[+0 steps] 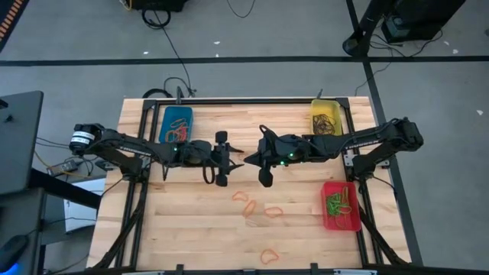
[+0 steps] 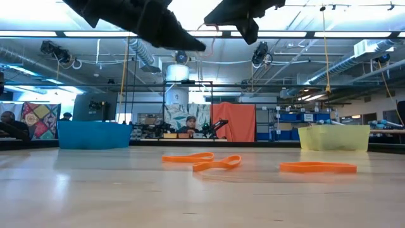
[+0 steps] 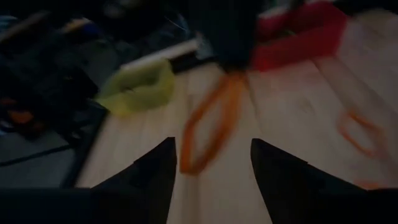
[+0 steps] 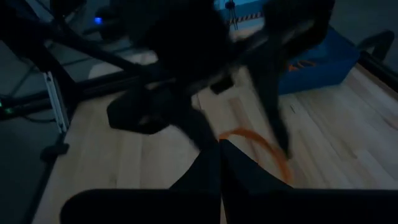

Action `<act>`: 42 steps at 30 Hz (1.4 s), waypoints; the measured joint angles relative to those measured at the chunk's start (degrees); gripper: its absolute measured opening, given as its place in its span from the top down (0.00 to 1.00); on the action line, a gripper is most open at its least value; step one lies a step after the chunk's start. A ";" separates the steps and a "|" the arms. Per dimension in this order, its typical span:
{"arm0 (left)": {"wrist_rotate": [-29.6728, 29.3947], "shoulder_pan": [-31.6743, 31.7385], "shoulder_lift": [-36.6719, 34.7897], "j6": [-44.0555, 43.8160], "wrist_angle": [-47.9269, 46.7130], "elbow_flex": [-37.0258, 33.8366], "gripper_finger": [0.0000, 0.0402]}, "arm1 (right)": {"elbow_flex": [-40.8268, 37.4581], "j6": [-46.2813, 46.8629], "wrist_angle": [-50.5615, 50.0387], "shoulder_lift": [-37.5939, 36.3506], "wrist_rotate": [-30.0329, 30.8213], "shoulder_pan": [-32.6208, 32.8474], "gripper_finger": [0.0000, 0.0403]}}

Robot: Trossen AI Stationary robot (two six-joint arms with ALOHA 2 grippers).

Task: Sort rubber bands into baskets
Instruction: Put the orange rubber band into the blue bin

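Note:
My right gripper (image 1: 246, 159) is shut on an orange rubber band (image 3: 211, 124) above the middle of the table. My left gripper (image 1: 227, 158) faces it from the left, close by. It is open, and its fingers (image 3: 155, 171) stand on either side of the hanging band without touching it. The blue basket (image 1: 177, 122) stands at the far left, the yellow basket (image 1: 327, 116) at the far right and the red basket (image 1: 341, 205) at the near right. All three hold bands. My right gripper pinches one end of the orange band's loop (image 4: 231, 135) between its two shut fingertips. The fingers come level from the table's right side. The rest of the loop (image 3: 193, 155) hangs slack below the fingertips, clear of the table.
Several loose orange bands lie on the wood near the middle (image 1: 241, 196) (image 1: 273, 212) and one by the near edge (image 1: 267, 256). They also show in the low view (image 2: 218, 164) (image 2: 317, 167). People and room clutter show beyond the far edge.

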 joint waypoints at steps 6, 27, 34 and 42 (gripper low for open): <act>-1.66 0.91 -1.07 -0.35 4.60 0.65 0.68 | 0.00 -2.40 -2.82 0.00 1.78 -0.10 0.99; 4.79 10.68 -1.97 -14.48 -31.00 17.00 1.00 | 0.04 8.15 -6.23 0.02 3.04 -3.85 0.71; 6.08 21.78 -2.37 -19.90 -53.72 20.68 1.00 | 0.04 12.13 -17.52 0.00 -0.38 -3.24 0.61; 7.67 32.64 -2.29 -18.16 -63.45 19.95 1.00 | -5.86 11.81 -18.16 -0.02 1.73 -2.10 0.62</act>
